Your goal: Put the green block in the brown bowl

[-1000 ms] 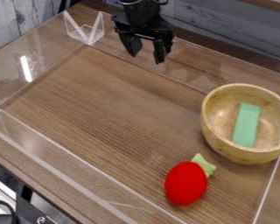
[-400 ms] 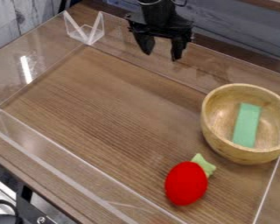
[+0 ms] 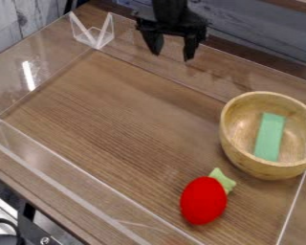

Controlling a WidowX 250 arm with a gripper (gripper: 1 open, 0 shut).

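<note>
Wood-grain surface (image 3: 118, 115) fills view, clear low walls along edges. Brown bowl (image 3: 232, 144) at right side, upright, thick rim, grain visible. Green block (image 3: 270, 136) lies inside brown bowl, near its middle, long axis running near-to-far. Red strawberry toy (image 3: 205, 201) near edge, just left of bowl and nearer, green leafy top pointing toward bowl, apart from it. End effector (image 3: 170, 43) at far edge, centre-right, above surface, pointing steeply down, jaws spread wide, holding nothing, well apart from bowl.
</note>
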